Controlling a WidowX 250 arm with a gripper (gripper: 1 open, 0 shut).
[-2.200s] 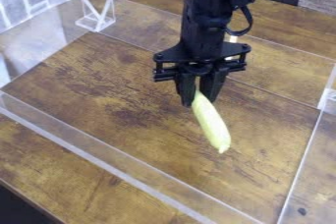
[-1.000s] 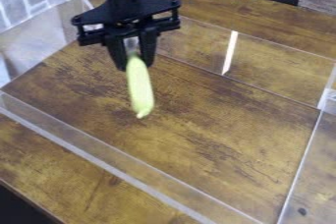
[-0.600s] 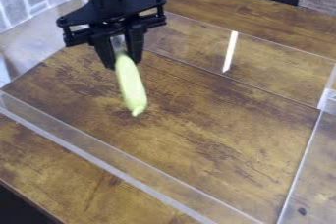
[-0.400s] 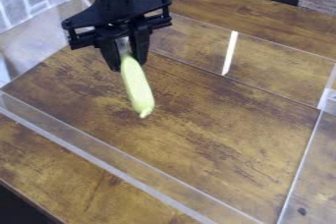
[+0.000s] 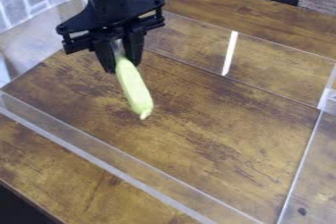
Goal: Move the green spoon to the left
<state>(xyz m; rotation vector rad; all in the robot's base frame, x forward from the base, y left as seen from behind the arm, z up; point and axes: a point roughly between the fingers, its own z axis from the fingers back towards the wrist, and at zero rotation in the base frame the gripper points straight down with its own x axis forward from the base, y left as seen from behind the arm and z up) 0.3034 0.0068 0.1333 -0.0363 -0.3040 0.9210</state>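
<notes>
Over the left part of the wooden table (image 5: pixel 79 81), we see the black gripper (image 5: pixel 117 59) clamped on the yellow-green plastic-handled spoon (image 5: pixel 134 90), whose long axis slants down and rightward, tip near the wood. Its metal bowl is hidden between the fingers. Clear acrylic walls (image 5: pixel 231 49) surround us.

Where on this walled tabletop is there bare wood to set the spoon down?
Bare wood lies right of the green spoon out to the right clear wall, and in front of it toward the near wall. The crowded spot is upper left, under the gripper.
</notes>
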